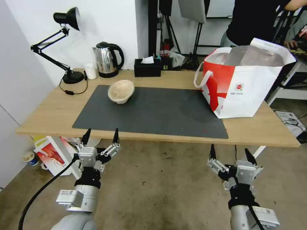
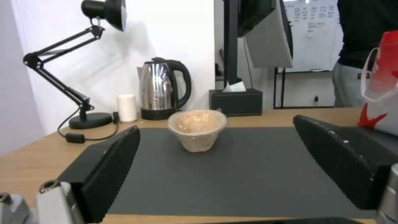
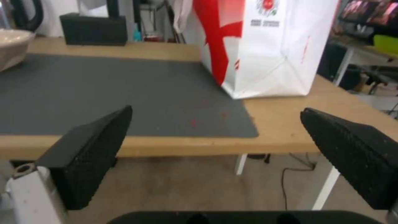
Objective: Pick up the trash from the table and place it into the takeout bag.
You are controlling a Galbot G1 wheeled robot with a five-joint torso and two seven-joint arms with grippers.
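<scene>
Left gripper [image 1: 101,135]: fingers spread, empty, hung at table [image 1: 48,118] near edge. Right gripper [image 1: 231,152]: fingers spread, empty, below near edge. Tan pulp bowl [image 1: 121,91]: upright, on dark mat [image 1: 153,111], far left. Takeout bag [image 1: 246,80]: upright, right end, partly on mat.

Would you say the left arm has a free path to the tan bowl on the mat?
Probably yes: the left gripper is open at the table's near edge, with bare mat between it and the tan bowl.
</scene>
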